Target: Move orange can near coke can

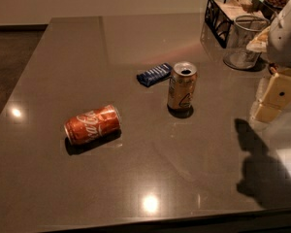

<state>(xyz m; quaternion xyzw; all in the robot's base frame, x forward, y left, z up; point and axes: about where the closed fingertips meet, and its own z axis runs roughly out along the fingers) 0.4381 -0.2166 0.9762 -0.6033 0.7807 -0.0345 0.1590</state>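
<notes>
The orange can (182, 87) stands upright near the middle of the dark table, golden-tan with an opened silver top and a dark emblem. The coke can (92, 124) lies on its side to the front left of it, red-orange with white script, about two can lengths away. My gripper (275, 100) hangs at the right edge of the view, cream coloured under the white arm (287, 35), well to the right of the orange can and apart from it. It holds nothing that I can see.
A small blue packet (154, 74) lies just behind and left of the orange can. At the back right stand a black wire basket (218, 13) and a clear cup (243, 42). The table's front edge (150, 221) runs along the bottom.
</notes>
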